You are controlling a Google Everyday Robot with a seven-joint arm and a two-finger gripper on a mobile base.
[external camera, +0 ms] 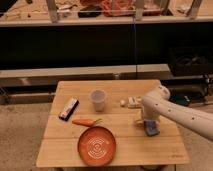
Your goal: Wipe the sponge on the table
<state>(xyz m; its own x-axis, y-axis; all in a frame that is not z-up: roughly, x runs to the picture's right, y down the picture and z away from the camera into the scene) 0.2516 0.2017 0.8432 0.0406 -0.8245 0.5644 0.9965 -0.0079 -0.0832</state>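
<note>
The blue sponge lies on the right part of the light wooden table. My gripper hangs down from the white arm that enters from the right, right over the sponge. The arm hides part of the sponge.
A clear cup stands mid-table. A white oblong device lies behind the arm. A black-and-silver bar lies at the left, an orange carrot beside it, and an orange plate near the front edge. A dark bench runs behind.
</note>
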